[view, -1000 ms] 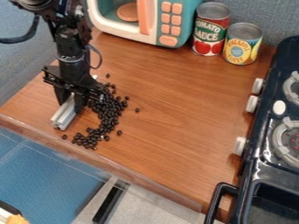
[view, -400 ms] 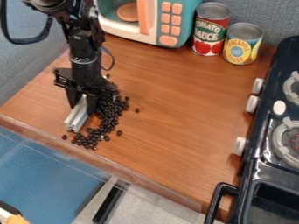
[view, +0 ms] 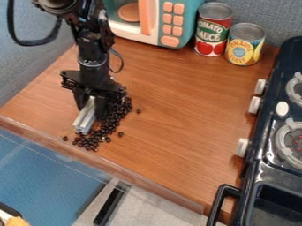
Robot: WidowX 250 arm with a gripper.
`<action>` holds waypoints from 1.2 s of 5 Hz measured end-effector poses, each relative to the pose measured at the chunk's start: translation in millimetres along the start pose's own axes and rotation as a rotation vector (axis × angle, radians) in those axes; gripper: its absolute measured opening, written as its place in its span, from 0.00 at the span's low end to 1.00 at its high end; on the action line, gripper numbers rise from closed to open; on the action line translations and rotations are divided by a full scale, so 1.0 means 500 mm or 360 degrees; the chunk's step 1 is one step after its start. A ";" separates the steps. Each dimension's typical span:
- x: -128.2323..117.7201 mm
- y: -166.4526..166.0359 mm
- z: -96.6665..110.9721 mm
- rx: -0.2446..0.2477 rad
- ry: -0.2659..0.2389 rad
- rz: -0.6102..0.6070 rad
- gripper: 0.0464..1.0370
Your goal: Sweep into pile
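The black gripper hangs low over the left part of the wooden counter, shut on a silver metal bar. The bar lies low at the counter, its near end pointing toward the front edge. Dark beans form a curved band along the bar's right side, from beside the gripper down to near the bar's front end. A single bean lies apart at the left, another at the right. The gripper hides part of the beans behind it.
A toy microwave stands at the back, with a tomato sauce can and a pineapple can to its right. The dark toy stove runs along the right side. The counter's front edge slants across below the beans.
The gripper and the bar have moved right, toward and against the beans. Beans beside the bar are pushed slightly right, and the band is narrower.
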State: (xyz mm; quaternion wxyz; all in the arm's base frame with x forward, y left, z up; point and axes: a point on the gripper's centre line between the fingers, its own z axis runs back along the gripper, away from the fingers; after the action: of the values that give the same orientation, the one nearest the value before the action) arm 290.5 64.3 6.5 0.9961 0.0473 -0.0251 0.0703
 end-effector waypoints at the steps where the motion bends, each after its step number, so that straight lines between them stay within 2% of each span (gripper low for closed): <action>1: -0.001 -0.024 0.004 -0.0015 -0.0036 -0.0020 0.34; 4: -0.012 -0.084 0.009 -0.0092 -0.0044 -0.0040 0.34; 5: -0.022 -0.115 0.013 -0.0132 -0.0010 -0.0059 0.34; 6: -0.023 -0.119 0.013 -0.0133 -0.0007 -0.0054 0.34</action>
State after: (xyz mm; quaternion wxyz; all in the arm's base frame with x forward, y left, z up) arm 287.1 3.3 6.9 0.9982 0.0061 -0.0295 0.0521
